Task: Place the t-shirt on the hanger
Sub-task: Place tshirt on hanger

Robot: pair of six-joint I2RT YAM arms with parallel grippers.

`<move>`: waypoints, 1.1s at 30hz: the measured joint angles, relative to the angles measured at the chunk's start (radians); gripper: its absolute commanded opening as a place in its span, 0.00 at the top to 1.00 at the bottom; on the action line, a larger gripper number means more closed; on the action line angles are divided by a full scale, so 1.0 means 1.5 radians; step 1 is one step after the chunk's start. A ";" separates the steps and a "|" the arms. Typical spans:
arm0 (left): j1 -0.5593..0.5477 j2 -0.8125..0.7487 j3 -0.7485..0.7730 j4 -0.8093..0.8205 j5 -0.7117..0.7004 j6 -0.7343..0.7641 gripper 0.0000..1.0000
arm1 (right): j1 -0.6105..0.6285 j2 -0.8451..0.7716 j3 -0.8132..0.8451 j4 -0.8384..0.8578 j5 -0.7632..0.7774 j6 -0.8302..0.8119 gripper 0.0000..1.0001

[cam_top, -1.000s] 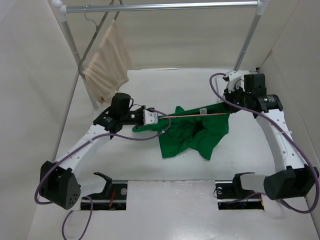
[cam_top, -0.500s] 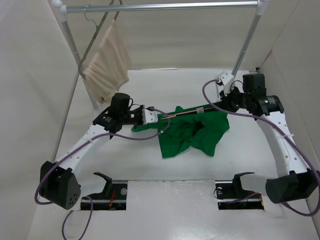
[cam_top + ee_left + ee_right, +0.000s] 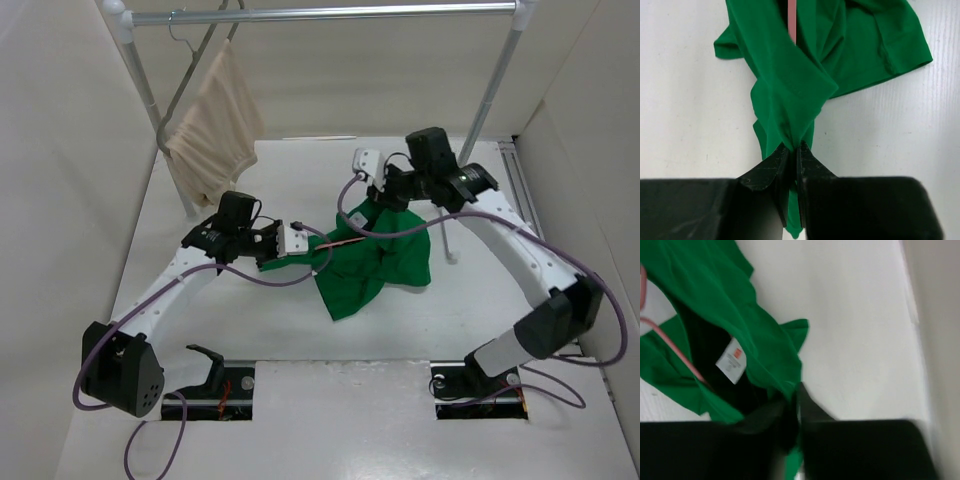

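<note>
My left jaws are pinched shut and my right jaws are opening on the light, floppy t-shirt (image 3: 790, 85) sagging between them; I reckon the collar by the white tag (image 3: 731, 360) is the best hold, pink hanger (image 3: 792, 20) just ahead of my left jaws.

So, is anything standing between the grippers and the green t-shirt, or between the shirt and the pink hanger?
Nothing visible does. The left gripper pinches the t-shirt directly, the right gripper is opening on cloth near the white tag, and the hanger runs partly under the shirt's folds.
</note>
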 measured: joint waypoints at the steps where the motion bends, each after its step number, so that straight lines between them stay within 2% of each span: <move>1: 0.000 0.000 0.000 0.000 0.003 -0.001 1.00 | 0.006 0.025 0.007 -0.004 -0.008 -0.009 0.43; 2: 0.000 0.000 0.001 0.000 0.006 -0.004 1.00 | 0.013 0.048 0.009 -0.007 -0.014 -0.020 0.30; 3: -0.001 0.000 0.002 0.000 0.008 -0.009 1.00 | 0.013 0.067 0.008 -0.013 -0.023 -0.030 0.22; 4: -0.001 0.000 0.003 0.001 0.011 -0.016 1.00 | 0.012 0.084 0.007 -0.023 -0.030 -0.036 0.04; 5: -0.001 0.000 0.004 0.001 0.013 -0.021 1.00 | 0.006 0.093 0.004 -0.031 -0.036 -0.036 0.00; 8: -0.001 -0.001 0.005 0.004 0.016 -0.043 1.00 | -0.027 0.073 -0.032 -0.031 -0.065 -0.035 0.00; 12: -0.001 -0.001 0.005 0.016 0.016 -0.072 1.00 | -0.052 -0.053 -0.094 -0.004 -0.082 -0.001 0.00; 16: -0.001 -0.001 0.005 0.030 0.016 -0.095 1.00 | 0.009 -0.155 -0.131 0.050 -0.112 0.028 0.05; 21: -0.001 -0.001 0.005 0.040 0.016 -0.107 1.00 | 0.063 -0.131 -0.194 0.113 -0.144 0.060 0.13; 24: -0.001 -0.001 0.005 0.041 0.016 -0.110 1.00 | 0.072 -0.057 -0.211 0.154 -0.135 0.079 0.23; 25: -0.001 -0.001 0.005 0.041 0.016 -0.111 1.00 | 0.072 -0.031 -0.211 0.172 -0.132 0.089 0.33; 26: -0.001 -0.001 0.005 0.041 0.016 -0.111 1.00 | 0.072 -0.012 -0.211 0.190 -0.129 0.095 0.39; 27: -0.001 -0.001 0.005 0.042 0.015 -0.117 1.00 | 0.071 0.003 -0.211 0.209 -0.129 0.104 0.53; 29: 0.001 -0.001 0.005 0.044 0.011 -0.125 1.00 | 0.066 0.022 -0.211 0.241 -0.132 0.123 0.75; 30: 0.001 -0.001 0.005 0.046 0.005 -0.131 1.00 | 0.062 0.027 -0.211 0.254 -0.135 0.127 0.90; 31: 0.001 -0.002 0.005 0.051 -0.002 -0.137 1.00 | 0.055 0.030 -0.211 0.263 -0.146 0.128 1.00; 33: 0.005 -0.004 0.006 0.085 -0.029 -0.161 1.00 | 0.046 0.029 -0.217 0.258 -0.174 0.135 1.00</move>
